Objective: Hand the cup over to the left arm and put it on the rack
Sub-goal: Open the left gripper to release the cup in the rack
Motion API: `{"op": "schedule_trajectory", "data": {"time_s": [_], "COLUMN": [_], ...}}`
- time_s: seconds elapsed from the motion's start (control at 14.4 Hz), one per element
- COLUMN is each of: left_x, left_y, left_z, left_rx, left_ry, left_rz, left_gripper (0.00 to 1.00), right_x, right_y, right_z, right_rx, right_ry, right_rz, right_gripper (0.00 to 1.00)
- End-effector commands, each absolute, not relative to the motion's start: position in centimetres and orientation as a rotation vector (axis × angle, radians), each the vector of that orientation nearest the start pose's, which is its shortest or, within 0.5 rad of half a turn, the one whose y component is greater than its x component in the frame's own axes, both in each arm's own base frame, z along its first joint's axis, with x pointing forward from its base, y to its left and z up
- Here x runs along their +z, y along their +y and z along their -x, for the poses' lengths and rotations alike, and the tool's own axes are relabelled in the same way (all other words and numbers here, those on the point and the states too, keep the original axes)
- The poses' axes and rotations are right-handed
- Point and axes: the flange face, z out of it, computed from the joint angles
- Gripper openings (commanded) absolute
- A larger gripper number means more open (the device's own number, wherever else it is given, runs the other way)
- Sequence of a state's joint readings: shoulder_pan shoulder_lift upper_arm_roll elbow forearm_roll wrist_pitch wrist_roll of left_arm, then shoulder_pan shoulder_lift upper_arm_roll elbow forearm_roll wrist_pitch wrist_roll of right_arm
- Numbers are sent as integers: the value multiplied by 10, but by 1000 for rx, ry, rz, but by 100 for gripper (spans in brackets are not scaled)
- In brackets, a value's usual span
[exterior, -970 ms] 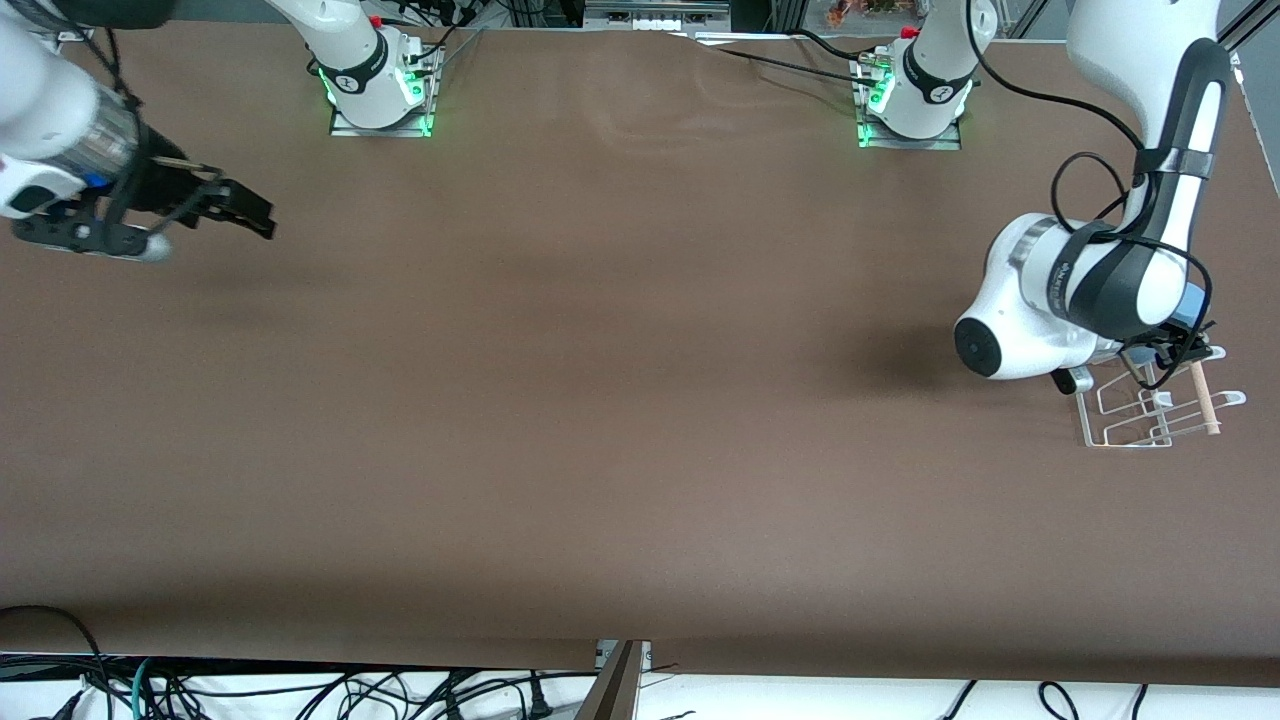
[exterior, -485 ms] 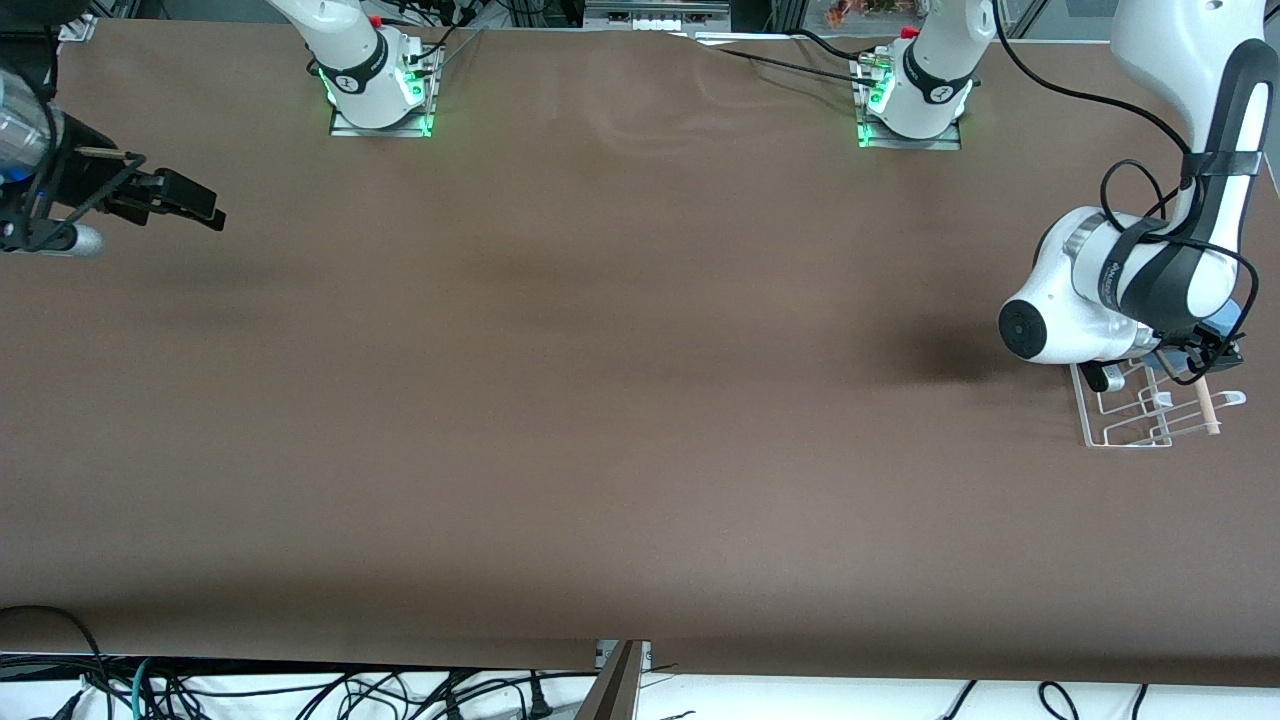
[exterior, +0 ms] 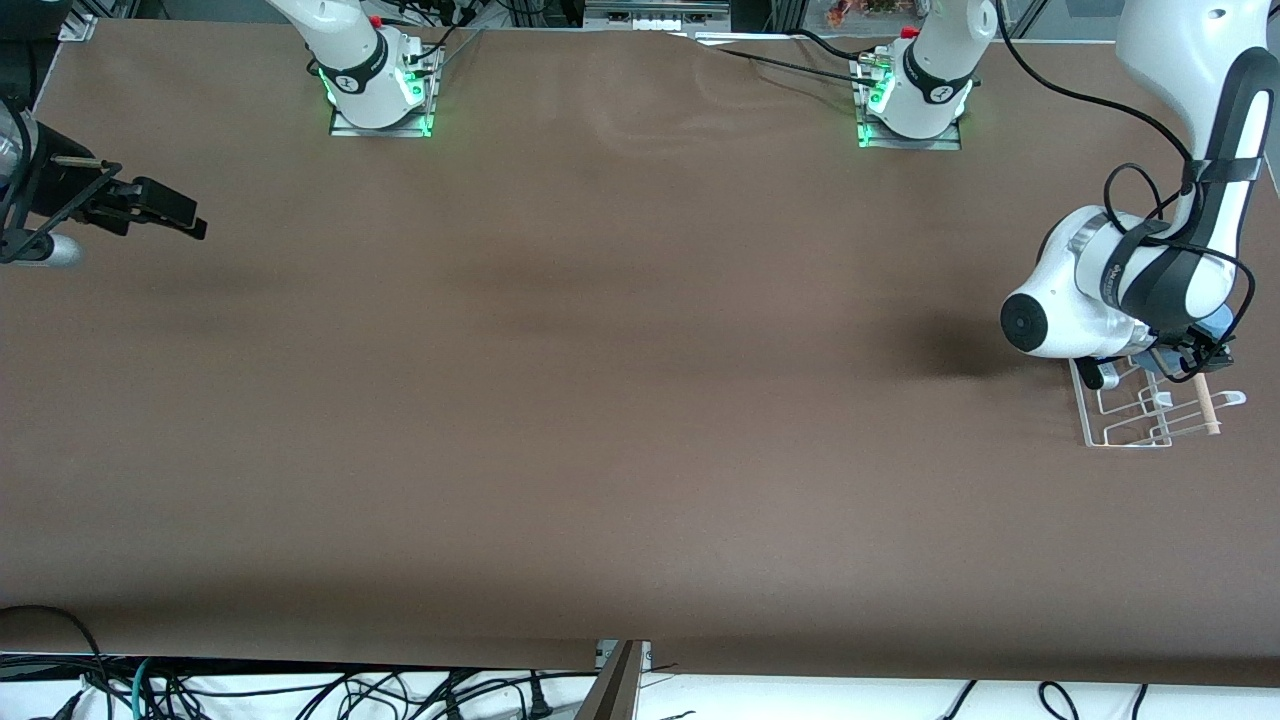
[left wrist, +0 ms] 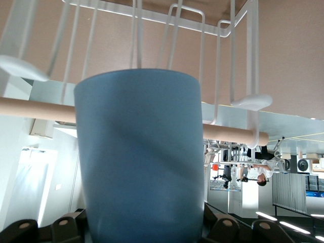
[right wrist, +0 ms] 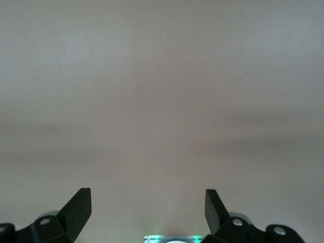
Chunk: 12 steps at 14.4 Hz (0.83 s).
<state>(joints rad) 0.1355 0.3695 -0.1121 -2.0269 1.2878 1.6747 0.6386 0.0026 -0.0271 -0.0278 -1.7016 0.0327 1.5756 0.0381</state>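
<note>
So the handoff looks done: left gripper [exterior: 1185,358] is clamped on the light-blue cup [left wrist: 139,157], holding it right over the wire rack [exterior: 1150,410]. Only setting it down remains. Right gripper [exterior: 165,210] waits spread wide and empty, well apart from the rack.

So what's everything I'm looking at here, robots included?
Cup: one, light blue, held in the left gripper over the rack.
Rack: one, white wire with a light wooden rod, at the left arm's end of the table.
Table: one, brown.
Cables: several, dark, under the table edge nearest the camera.
Left gripper: one, black, shut on the cup.
Right gripper: one, black, open, over the right arm's end of the table, waiting.
</note>
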Motion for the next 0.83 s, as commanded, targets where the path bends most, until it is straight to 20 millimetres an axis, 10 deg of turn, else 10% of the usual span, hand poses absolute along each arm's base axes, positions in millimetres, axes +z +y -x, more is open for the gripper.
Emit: {"op": "schedule_trajectory", "data": {"time_s": [0.0,0.07,0.14,0.55,0.76], "left_x": [279,279,279,296,337], "left_y": [108,108,108,105,100], "left_z": [-549,-548,-548,-559,-579], "left_rx": [1057,1051,1050,1016,942], "left_ry": [1226,1216,1217,1176,1045], "left_rz": [1605,1610,1609,1673,2028], "left_gripper": [0,21,99,100,100], "right_x": [587,586,585,597,603], "right_y": [-13,-11,-10,15,15], "right_z": [-548,-549,-549,-549,-550], "right_rx": [80,82,87,58,33], "right_ry": [67,62,60,7,7], "right_rz": [3141,3141,3141,3151,3151], "right_gripper": [99,99,99,99,99]}}
